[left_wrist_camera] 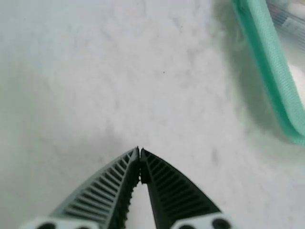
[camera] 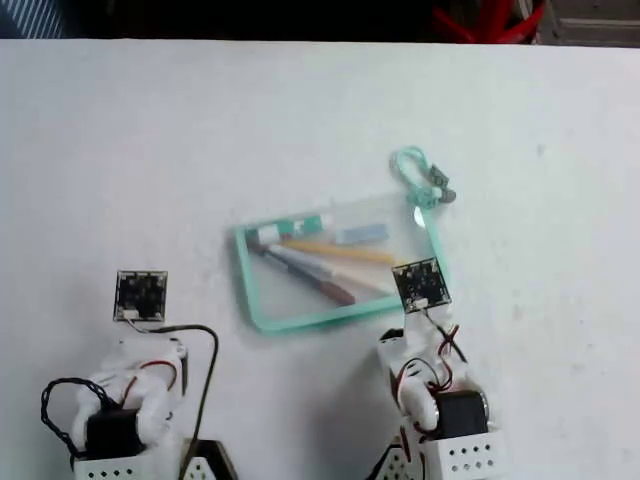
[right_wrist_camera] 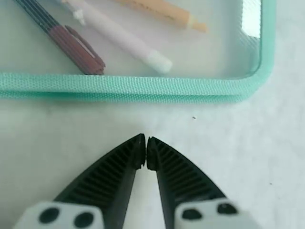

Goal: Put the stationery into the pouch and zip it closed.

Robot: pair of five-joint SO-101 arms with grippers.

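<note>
To the left of the pouch [camera: 244,272] and well apart from it, the left tool [left_wrist_camera: 140,153] is held low over the bare white worktop [camera: 150,140]. Its fingers are pressed together with nothing between them. This arm is judged to be parked out of the way.

The pouch is laid flat with its clear face up, so the contents can be checked through it. A brown-capped pen [right_wrist_camera: 78,50], a white pen [right_wrist_camera: 121,38] and a tan pen [right_wrist_camera: 164,12] are seen inside, lying alongside one another. A pale blue piece [camera: 360,234] is seen nearer the pouch's far edge. The stationery is therefore judged to be already packed.

At the pouch's near right corner, just outside its green border, the right tool [right_wrist_camera: 146,143] is held close to the worktop. Its fingers are pressed together and empty.

Beyond the pouch's far right corner a green strap [camera: 410,170] is trailed out on the worktop. Whether the zip is fully drawn cannot be told.
</note>
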